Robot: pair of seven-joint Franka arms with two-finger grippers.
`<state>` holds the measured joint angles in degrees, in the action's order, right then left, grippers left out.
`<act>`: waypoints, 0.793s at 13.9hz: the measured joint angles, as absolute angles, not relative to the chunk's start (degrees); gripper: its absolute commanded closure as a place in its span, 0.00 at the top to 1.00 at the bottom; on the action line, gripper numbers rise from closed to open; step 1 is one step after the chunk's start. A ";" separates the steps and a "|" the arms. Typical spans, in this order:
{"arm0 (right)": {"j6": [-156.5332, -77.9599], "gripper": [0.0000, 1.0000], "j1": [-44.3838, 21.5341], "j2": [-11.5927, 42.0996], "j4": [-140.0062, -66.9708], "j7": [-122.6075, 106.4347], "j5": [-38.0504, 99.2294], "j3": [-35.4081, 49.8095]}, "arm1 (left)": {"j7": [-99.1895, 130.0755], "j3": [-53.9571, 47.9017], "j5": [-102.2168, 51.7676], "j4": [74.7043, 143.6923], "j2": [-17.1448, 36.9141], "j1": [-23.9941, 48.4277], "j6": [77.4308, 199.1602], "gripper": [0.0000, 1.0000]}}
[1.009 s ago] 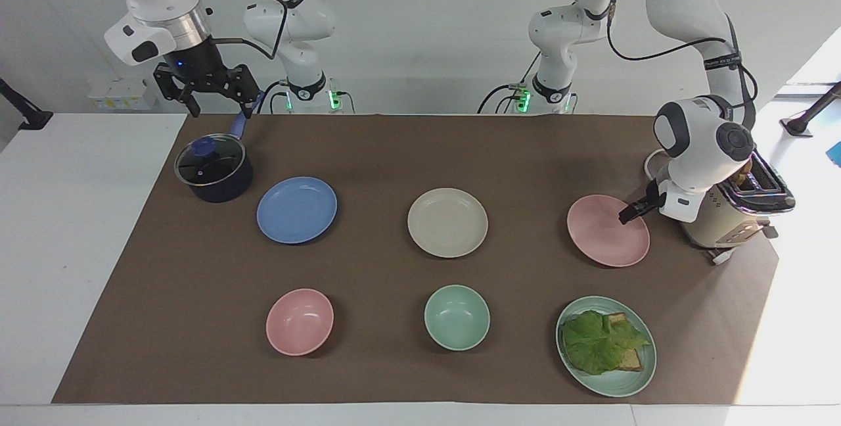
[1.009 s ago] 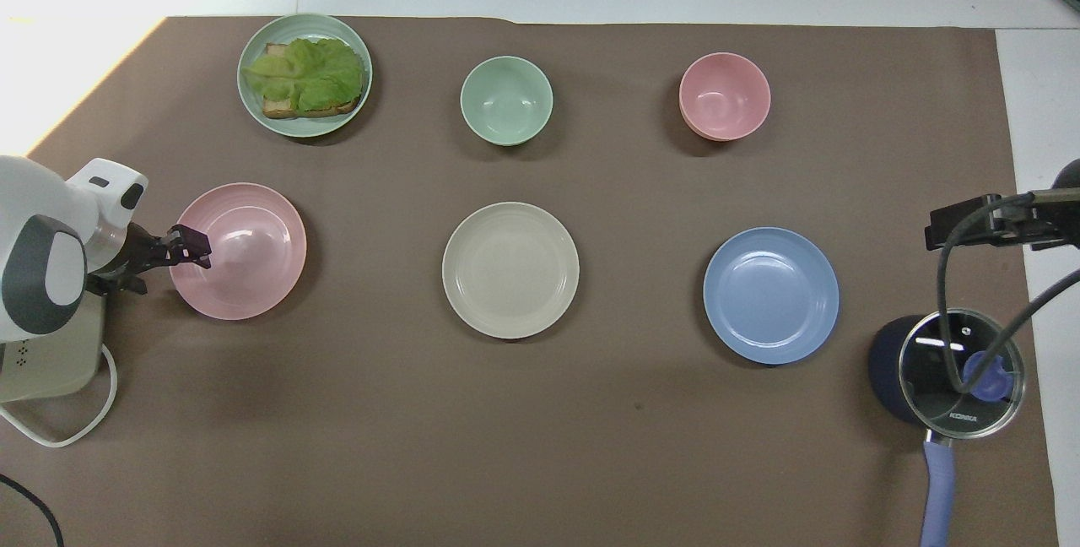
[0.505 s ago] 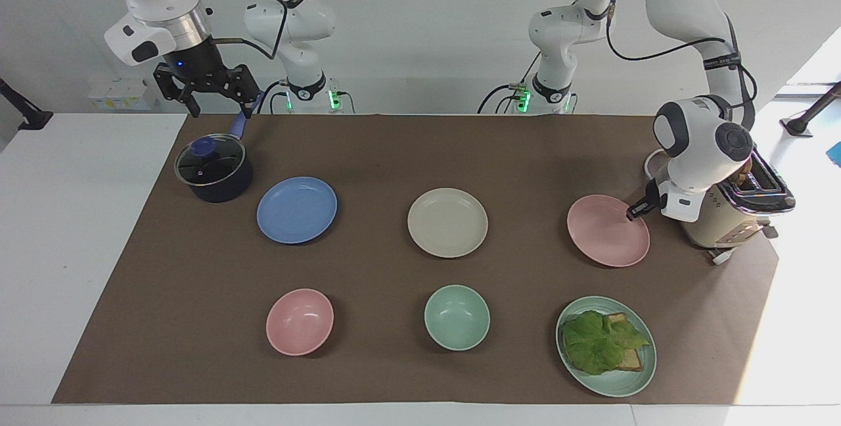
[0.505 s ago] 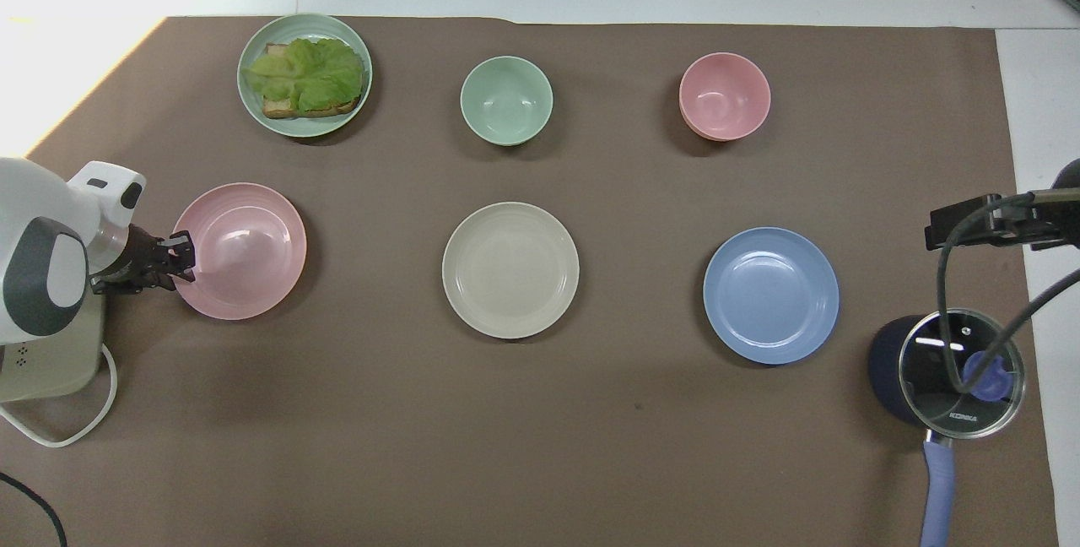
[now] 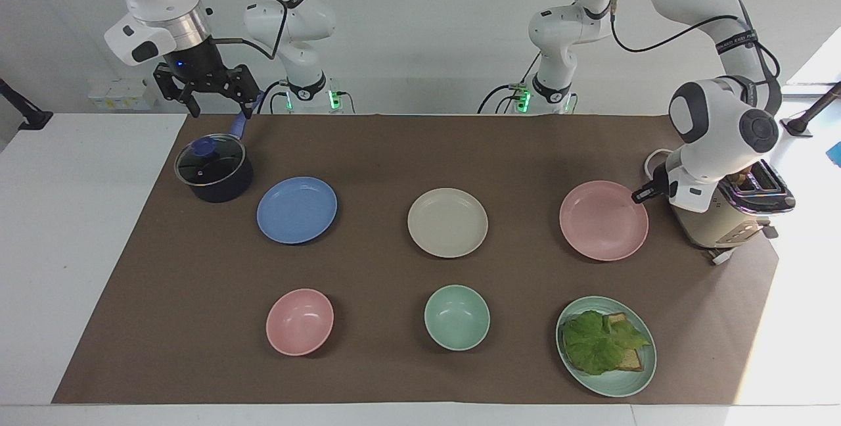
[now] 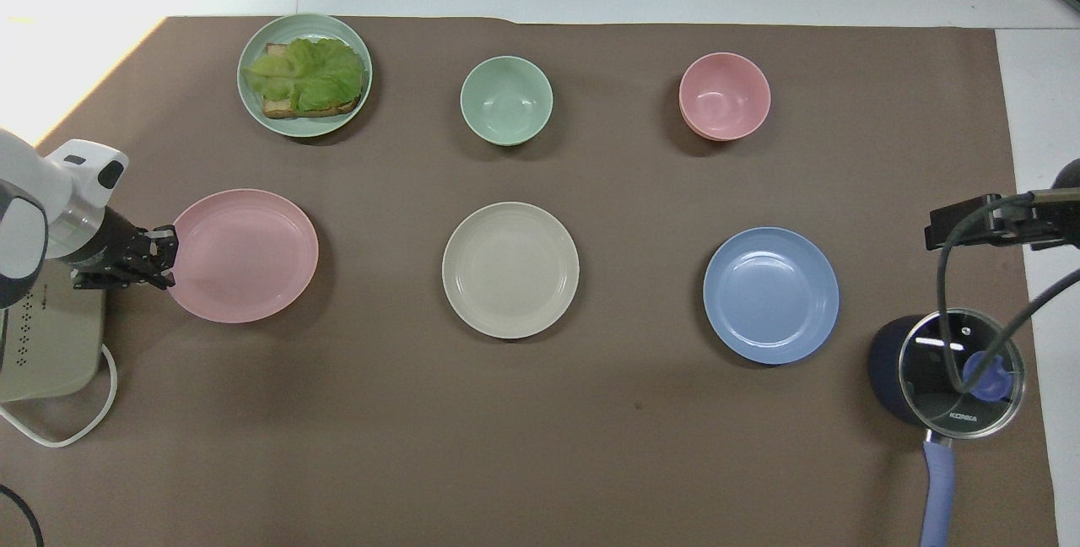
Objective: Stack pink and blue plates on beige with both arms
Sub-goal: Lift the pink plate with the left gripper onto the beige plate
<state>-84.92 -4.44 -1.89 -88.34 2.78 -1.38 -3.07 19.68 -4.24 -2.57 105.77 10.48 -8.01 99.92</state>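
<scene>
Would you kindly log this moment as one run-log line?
left gripper: shut on round matte pink plate, lifting | right gripper: open over lidded dark saucepan, waiting | blue plate, beige plate: untouched

My left gripper (image 5: 638, 195) pinches the pink plate (image 5: 603, 220) by its rim beside the toaster (image 5: 726, 215), tilting it up. My right gripper (image 5: 215, 98) waits, fingers spread, over the pot (image 5: 214, 168). The blue plate (image 5: 296, 210) and beige plate (image 5: 447, 222) lie flat.

Bright, even light — soft shadows, sharp focus.
</scene>
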 measured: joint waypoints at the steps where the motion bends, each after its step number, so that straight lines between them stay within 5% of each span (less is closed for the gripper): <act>1: -84.92 1.00 -4.44 -1.89 -88.34 2.78 -1.38 -3.07 | 20.62 -4.51 -4.15 103.28 10.18 -7.64 96.76 0.00; 7: -84.92 1.00 -4.44 -1.89 -88.34 2.78 -1.38 -3.07 | 30.75 -13.11 -10.49 99.96 7.86 -5.41 92.58 0.00; 11: -84.92 1.00 -4.44 -1.89 -88.34 2.78 -1.38 -3.07 | 36.92 -15.17 -11.63 101.97 8.20 4.16 100.14 0.00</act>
